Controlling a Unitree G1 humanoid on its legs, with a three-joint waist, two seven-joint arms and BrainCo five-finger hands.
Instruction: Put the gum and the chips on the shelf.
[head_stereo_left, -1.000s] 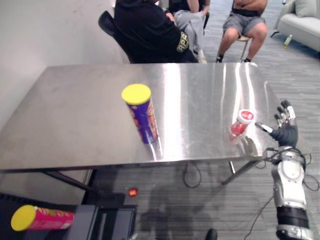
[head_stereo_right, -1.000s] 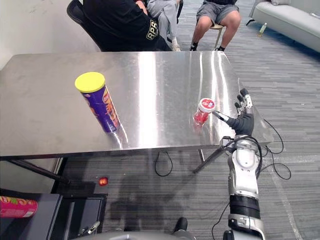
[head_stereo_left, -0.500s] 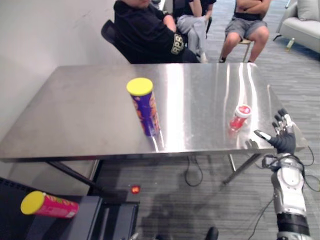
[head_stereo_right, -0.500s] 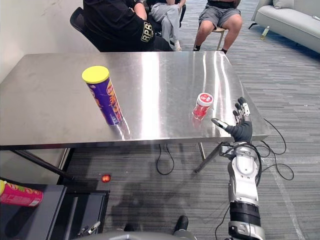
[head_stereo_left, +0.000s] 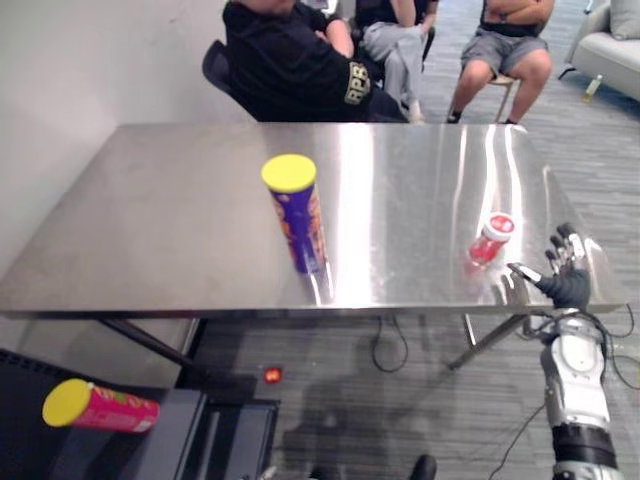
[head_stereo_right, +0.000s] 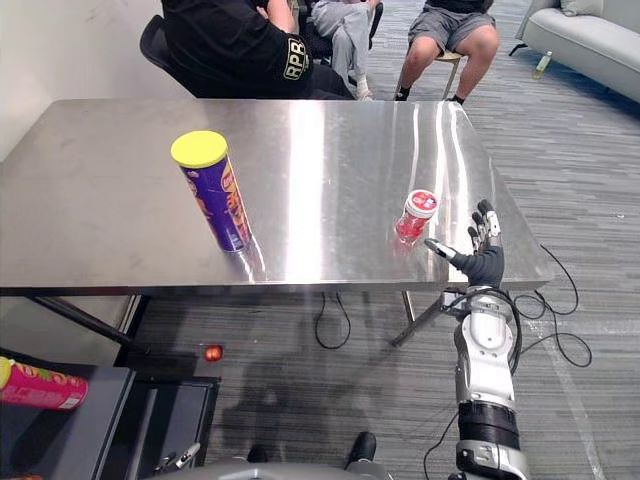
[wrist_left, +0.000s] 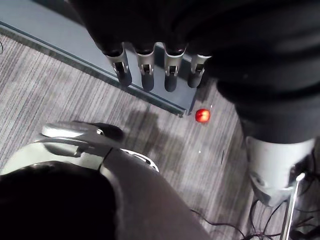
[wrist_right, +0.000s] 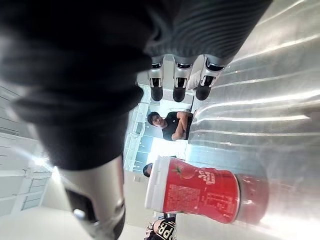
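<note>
A small red gum tub (head_stereo_left: 490, 238) with a white lid stands near the front right corner of the steel table (head_stereo_left: 150, 220). My right hand (head_stereo_left: 562, 280) is just to its right at the table's edge, open, thumb pointing toward the tub without touching it. The right wrist view shows the gum tub (wrist_right: 195, 192) close beyond the straight fingers (wrist_right: 180, 82). A tall purple chips can (head_stereo_left: 298, 215) with a yellow lid stands upright mid-table. My left hand (wrist_left: 150, 70) hangs open over the floor, holding nothing.
A pink chips can (head_stereo_left: 98, 408) with a yellow lid stands on a dark shelf unit (head_stereo_left: 200, 445) at the lower left, below the table. Several people (head_stereo_left: 290, 60) sit on chairs just beyond the table's far edge. A pale sofa (head_stereo_left: 610, 50) is at the far right.
The camera has shifted, so the whole scene sits slightly differently. My right hand stays beside the gum tub, a little lower against the table edge. Nothing on the table has moved.
</note>
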